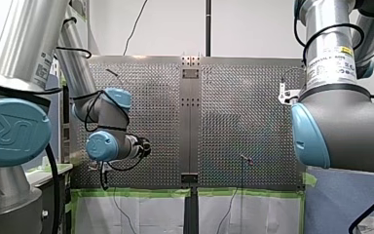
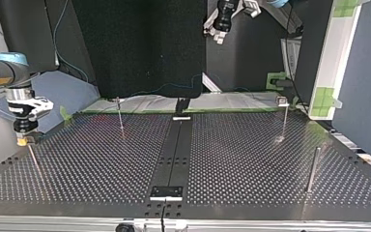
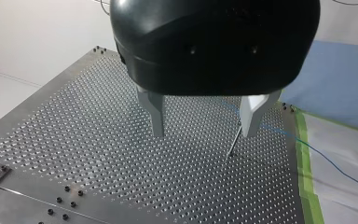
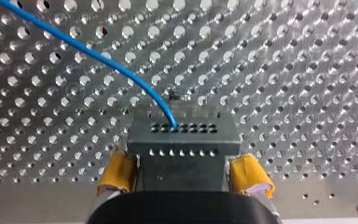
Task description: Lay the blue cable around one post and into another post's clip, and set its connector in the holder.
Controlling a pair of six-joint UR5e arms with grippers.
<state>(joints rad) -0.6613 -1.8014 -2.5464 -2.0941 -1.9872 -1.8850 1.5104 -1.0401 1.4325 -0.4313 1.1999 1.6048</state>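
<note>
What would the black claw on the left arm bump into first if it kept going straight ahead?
Probably the perforated table: the open left claw points down at bare holes. A thin post stands close beside its path, though, and might be grazed first; depth is hard to judge.

Connector [image 4: 183, 149] between right fingers [image 4: 116, 171]; cable [image 4: 88, 50] plugged in.
</note>
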